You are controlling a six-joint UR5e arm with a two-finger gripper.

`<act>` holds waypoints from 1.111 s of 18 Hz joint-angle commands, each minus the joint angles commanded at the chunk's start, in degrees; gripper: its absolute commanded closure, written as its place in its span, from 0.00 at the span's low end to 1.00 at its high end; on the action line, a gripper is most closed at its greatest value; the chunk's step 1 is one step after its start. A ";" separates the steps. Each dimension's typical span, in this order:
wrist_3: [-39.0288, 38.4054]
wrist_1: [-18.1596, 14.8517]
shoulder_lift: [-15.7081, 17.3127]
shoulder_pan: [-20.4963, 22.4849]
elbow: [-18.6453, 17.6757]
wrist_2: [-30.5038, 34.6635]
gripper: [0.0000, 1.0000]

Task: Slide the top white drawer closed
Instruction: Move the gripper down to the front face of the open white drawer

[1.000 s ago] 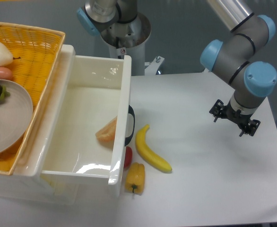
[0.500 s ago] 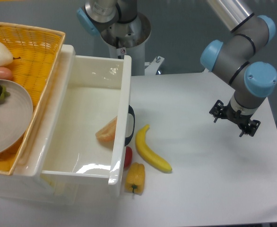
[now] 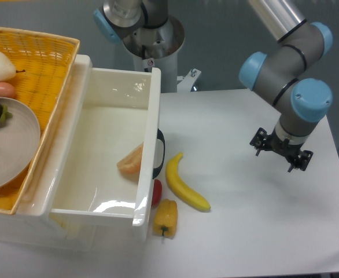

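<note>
The top white drawer [image 3: 149, 110] is pulled far out over the table, a deep glossy tray with a black curved handle [image 3: 159, 153] on its right-hand front. An orange slice [image 3: 131, 160] lies inside it. My gripper [image 3: 280, 152] hangs over the right part of the table, well away from the drawer front. It points down under the arm's wrist, its fingers in view and spread open, with nothing between them.
A banana [image 3: 185, 185], a yellow pepper [image 3: 165, 217] and a red fruit [image 3: 156, 192] lie on the table just in front of the drawer. An orange woven basket [image 3: 42, 52] with a plate and produce sits on top at the left.
The arm has shifted slightly left, toward the drawer. The drawer and the fruit have not moved.
</note>
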 joint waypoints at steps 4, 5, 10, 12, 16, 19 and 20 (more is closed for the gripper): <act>-10.80 -0.44 1.75 0.00 -1.58 0.27 0.00; -13.69 -0.61 2.45 0.00 -2.11 -0.34 0.00; -30.29 -1.14 4.13 -1.66 -4.40 -4.64 0.20; -35.68 -1.32 4.57 -2.28 -4.40 -7.19 0.32; -36.40 -4.83 5.53 -5.00 -4.31 -9.57 0.51; -36.40 -6.50 6.68 -5.54 -4.31 -12.99 0.62; -36.40 -7.46 7.12 -5.45 -4.31 -14.57 0.65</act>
